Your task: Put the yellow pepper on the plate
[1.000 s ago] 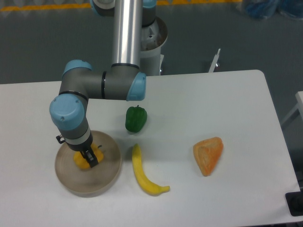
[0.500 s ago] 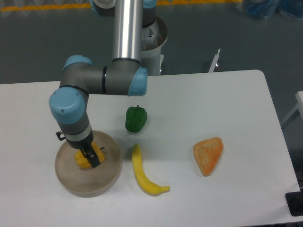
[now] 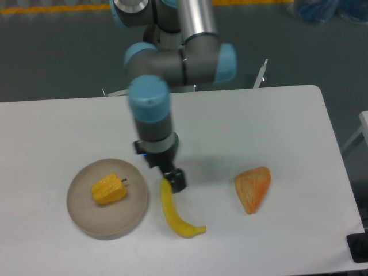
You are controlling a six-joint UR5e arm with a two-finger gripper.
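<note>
Yellow pepper sits on the plate near the worktop's front-left corner — placement looks done — pincer carries nothing, jaw gap unreadable.

Robot lab or test cell, not home. Evidence: industrial arm with grey tube links and blue joint caps on pedestal at table's far edge; plain white table with rounded far-right corner; grey floor beyond with yellow line along top edge; toy-like produce, e.g. banana, orange wedge, near front edge.
</note>
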